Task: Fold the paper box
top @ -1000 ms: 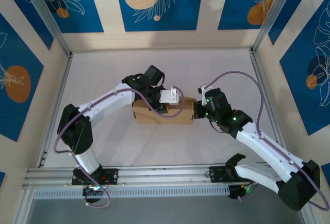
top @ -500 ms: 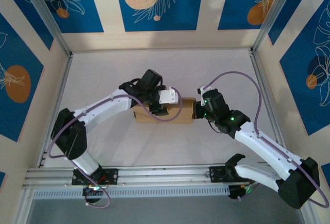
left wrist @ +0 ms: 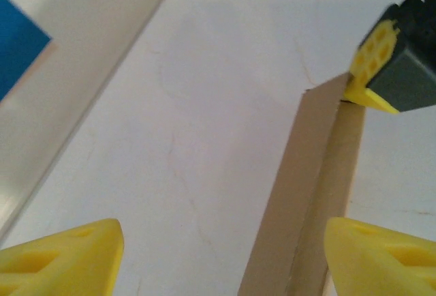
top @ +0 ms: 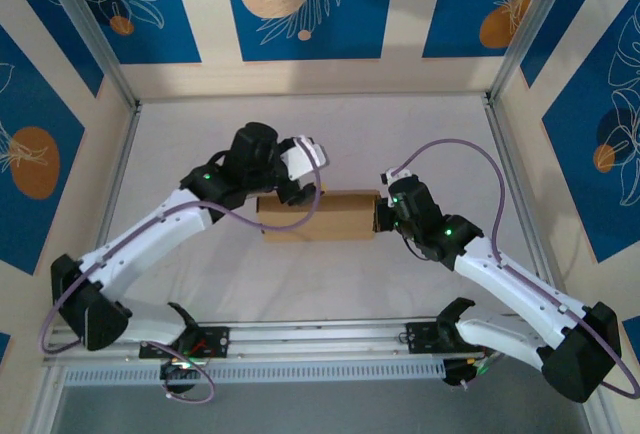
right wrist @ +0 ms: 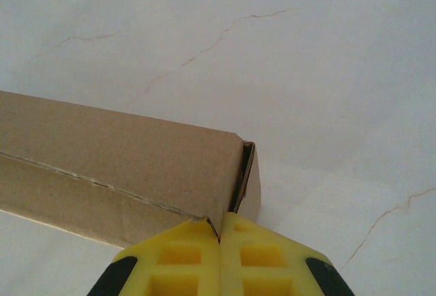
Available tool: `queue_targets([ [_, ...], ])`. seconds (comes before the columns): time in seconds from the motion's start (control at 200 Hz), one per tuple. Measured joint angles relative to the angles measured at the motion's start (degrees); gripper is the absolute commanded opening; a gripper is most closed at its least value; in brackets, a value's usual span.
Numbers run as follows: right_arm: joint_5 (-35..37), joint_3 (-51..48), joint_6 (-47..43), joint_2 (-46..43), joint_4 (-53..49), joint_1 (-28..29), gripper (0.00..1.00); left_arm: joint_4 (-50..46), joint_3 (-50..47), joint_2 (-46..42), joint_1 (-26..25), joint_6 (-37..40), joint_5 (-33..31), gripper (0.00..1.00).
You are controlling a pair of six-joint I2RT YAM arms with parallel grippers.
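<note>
A second ago the left jaws sat low over the middle of the paper box (top: 330,216). Now they are released and stand wide, lifted off and drawn back to the box's far edge, a little left of its middle. The left arm (top: 150,239) has swung out toward the left side of the table (top: 420,134). The top of the box now lies uncovered along only part of its length. The box itself has not shifted, and the right jaws have stayed clenched at its right end.

The box is held up by the right jaws above about mid-table, between the two arms. Its long axis runs left to right, roughly parallel to the near edge. One short end faces the left arm and the other faces the right arm (top: 500,274).

From the left wrist, the box (left wrist: 313,194) runs away from the camera. It sits close beside the right-hand yellow fingertip (left wrist: 381,255) and well apart from the left-hand one (left wrist: 61,255) — nothing is gripped between them. At the box's far end, the yellow tip of the right arm (left wrist: 368,98) meets the end of the card.

From the right wrist, the two yellow fingertips (right wrist: 184,255) are pressed together against the lower corner of the short end of the box (right wrist: 116,153), where a flap edge shows a thin dark gap. A sliver of card is nipped between them.
</note>
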Motion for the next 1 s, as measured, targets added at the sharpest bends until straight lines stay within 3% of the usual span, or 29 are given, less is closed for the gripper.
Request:
queue_targets([
  [0.14, 0.0, 0.0, -0.1, -0.1, -0.2, 0.0, 0.0, -2.1, -1.3, -8.3, 2.1, -2.7, -4.7, 0.7],
  [0.255, 0.0, 0.0, -0.3, -0.2, -0.2, 0.0, 0.0, -5.5, -4.1, -15.8, 7.6, -2.6, -6.6, 0.68],
  [0.42, -0.1, 0.0, -0.9, -0.2, -0.2, 0.0, 0.0, -11.7, -11.3, -21.8, 11.8, 2.4, -7.6, 0.7],
  [0.67, -0.5, 0.0, -1.5, -0.4, -0.3, -0.1, 0.0, -17.8, -17.0, -20.4, 11.8, 10.6, -7.8, 0.6],
  [1.0, -1.2, -1.1, -1.5, -2.1, -0.3, -0.1, 0.0, -15.1, -17.8, -15.4, 11.8, 12.0, -8.9, 0.46],
])
